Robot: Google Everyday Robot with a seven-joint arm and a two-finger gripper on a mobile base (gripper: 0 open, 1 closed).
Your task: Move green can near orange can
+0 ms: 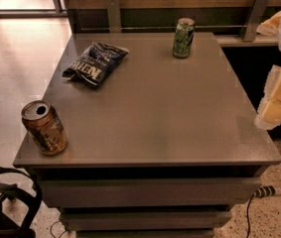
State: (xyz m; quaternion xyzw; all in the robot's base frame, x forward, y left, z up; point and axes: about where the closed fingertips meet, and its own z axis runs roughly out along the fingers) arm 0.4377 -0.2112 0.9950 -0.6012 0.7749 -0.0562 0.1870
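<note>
A grey table (179, 133) with drawers below its top fills most of the camera view, standing on a pale speckled floor (16, 58). At the right edge of the view the robot's pale, yellow-and-white gripper (279, 100) hangs beside the table's right side, off the tabletop and about level with its middle. Whether it is open or closed cannot be told, and nothing is seen in its hold.

A dark blue chip bag (94, 63) lies flat on the far left part of the top. The orange can (44, 128) stands upright at the near left corner, just beside the edge, its silver top showing a hole. The green can (183, 37) stands upright near the far edge, right of centre. It is well apart from the gripper, farther back and to its left, and well apart from the orange can, which sits diagonally across the table.
</note>
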